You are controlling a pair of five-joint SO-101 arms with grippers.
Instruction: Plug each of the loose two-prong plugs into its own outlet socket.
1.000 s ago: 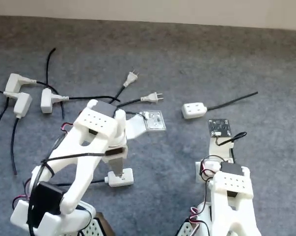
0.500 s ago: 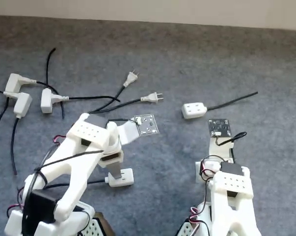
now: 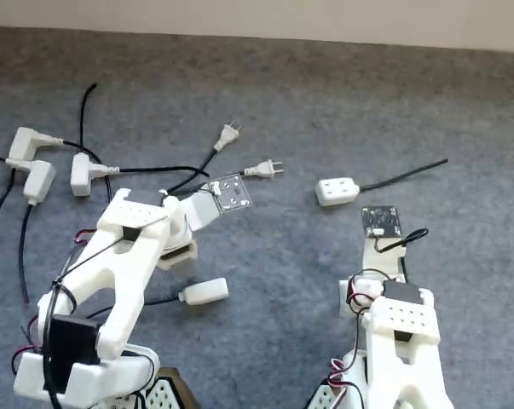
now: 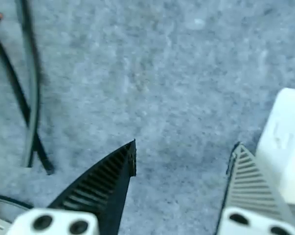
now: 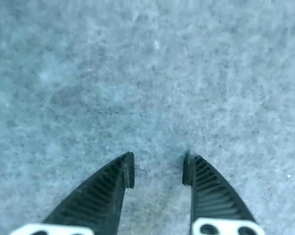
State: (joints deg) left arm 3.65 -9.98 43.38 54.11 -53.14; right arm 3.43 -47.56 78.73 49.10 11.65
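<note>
Grey carpeted tabletop [image 3: 325,94], white two-prong plugs [image 3: 265,169] on black cords [image 3: 212,157], white socket [image 4: 284,142] beside spread left fingers [image 4: 108,181]; right fingers [image 5: 108,191] parted too.

The table [image 3: 350,94] is a mottled grey, the two-prong plugs [image 3: 265,169] and the outlet sockets [image 3: 337,190] are white with black cords [image 3: 146,170], both arms [image 3: 124,256] are white, and the left gripper [image 4: 184,152] and right gripper [image 5: 157,166] have black ribbed fingers [image 4: 103,186].
</note>
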